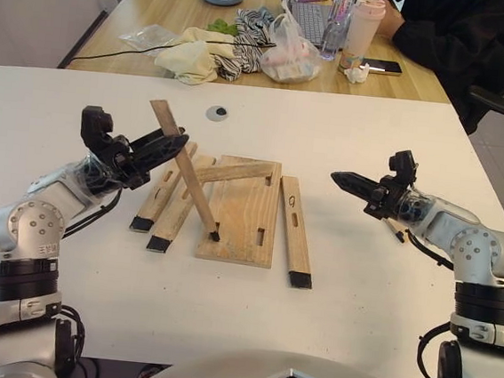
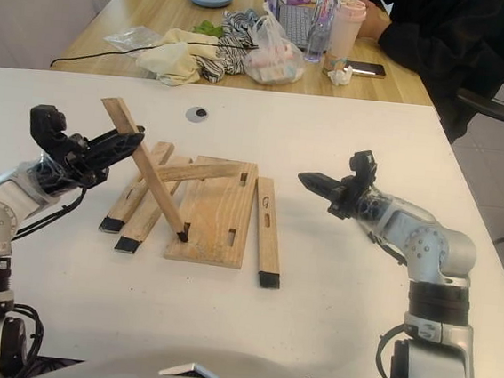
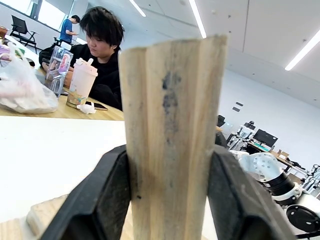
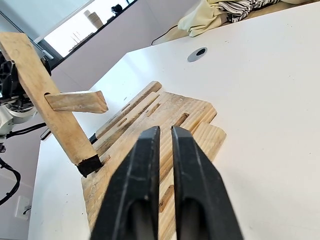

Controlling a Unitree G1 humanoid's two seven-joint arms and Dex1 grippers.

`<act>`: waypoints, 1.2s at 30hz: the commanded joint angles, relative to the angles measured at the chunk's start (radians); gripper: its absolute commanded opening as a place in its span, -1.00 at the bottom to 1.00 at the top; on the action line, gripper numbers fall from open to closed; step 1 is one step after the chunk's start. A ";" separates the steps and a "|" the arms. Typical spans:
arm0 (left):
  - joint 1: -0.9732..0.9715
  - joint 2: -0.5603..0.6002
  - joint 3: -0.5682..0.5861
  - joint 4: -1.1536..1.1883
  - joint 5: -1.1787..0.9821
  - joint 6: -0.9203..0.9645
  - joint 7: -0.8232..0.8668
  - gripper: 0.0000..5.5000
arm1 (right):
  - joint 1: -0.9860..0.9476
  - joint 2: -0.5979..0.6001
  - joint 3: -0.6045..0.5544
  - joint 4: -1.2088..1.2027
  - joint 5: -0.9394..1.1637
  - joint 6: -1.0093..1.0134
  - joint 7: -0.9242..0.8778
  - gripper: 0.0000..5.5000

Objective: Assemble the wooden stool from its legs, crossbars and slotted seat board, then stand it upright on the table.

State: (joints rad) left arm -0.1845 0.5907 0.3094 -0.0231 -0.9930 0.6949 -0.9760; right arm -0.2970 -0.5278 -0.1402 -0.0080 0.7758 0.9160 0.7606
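A slotted seat board (image 1: 239,232) was seen flat on the white counter (image 1: 358,297), with two loose legs (image 1: 156,202) beside its left edge and a slotted piece (image 1: 295,229) beside its right. A tilted leg (image 1: 194,188), its black foot set on the board and a crossbar (image 1: 240,171) touching it, was clenched in the fingers of the left gripper (image 1: 174,144). The right gripper (image 1: 342,180) was held just right of the board, fingers pressed together on nothing.
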 commanded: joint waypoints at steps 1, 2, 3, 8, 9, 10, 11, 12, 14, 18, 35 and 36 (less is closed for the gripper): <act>-0.035 0.005 -0.016 0.016 0.042 -0.022 -0.028 -0.27 | -0.016 -0.029 0.022 -0.015 -0.013 0.022 0.021 -1.00; -0.044 0.005 -0.020 0.023 0.047 -0.023 -0.034 -0.27 | -0.016 -0.031 0.024 -0.016 -0.014 0.024 0.025 -1.00; -0.053 0.006 -0.028 0.031 0.058 -0.027 -0.043 -0.27 | -0.017 -0.032 0.028 -0.016 -0.017 0.025 0.029 -1.00; -0.113 0.016 -0.052 0.084 0.107 -0.045 -0.083 -0.27 | -0.021 -0.034 0.040 -0.021 -0.019 0.038 0.046 -1.00; -0.122 0.024 -0.063 0.097 0.127 -0.055 -0.098 -0.27 | -0.019 -0.034 0.042 -0.023 -0.021 0.040 0.051 -1.00; -0.128 0.029 -0.071 0.109 0.145 -0.063 -0.111 -0.27 | -0.017 -0.033 0.043 -0.025 -0.022 0.041 0.055 -1.00; -0.132 0.034 -0.081 0.121 0.163 -0.070 -0.124 -0.27 | -0.015 -0.033 0.045 -0.025 -0.024 0.041 0.057 -1.00; -0.131 0.042 -0.096 0.134 0.190 -0.085 -0.141 -0.27 | -0.015 -0.032 0.046 -0.025 -0.026 0.041 0.060 -1.00; -0.126 0.058 -0.131 0.161 0.240 -0.111 -0.180 -0.27 | -0.013 -0.031 0.045 -0.025 -0.031 0.043 0.066 -1.00; -0.117 0.136 -0.198 0.206 0.327 -0.165 -0.269 -0.27 | -0.012 -0.033 0.046 -0.028 -0.037 0.047 0.075 -1.00; -0.149 0.505 -0.417 0.185 0.589 -0.392 -0.498 -0.27 | 0.050 0.020 0.038 -0.066 -0.043 0.019 0.032 -1.00; -0.165 0.509 -0.428 0.185 0.601 -0.390 -0.500 -0.27 | 0.054 0.026 0.038 -0.068 -0.043 0.015 0.029 -1.00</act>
State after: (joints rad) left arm -0.3526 1.0547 0.0039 0.1478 -0.6078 0.3149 -1.5206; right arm -0.2504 -0.5197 -0.1053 -0.0417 0.7454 0.9454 0.8196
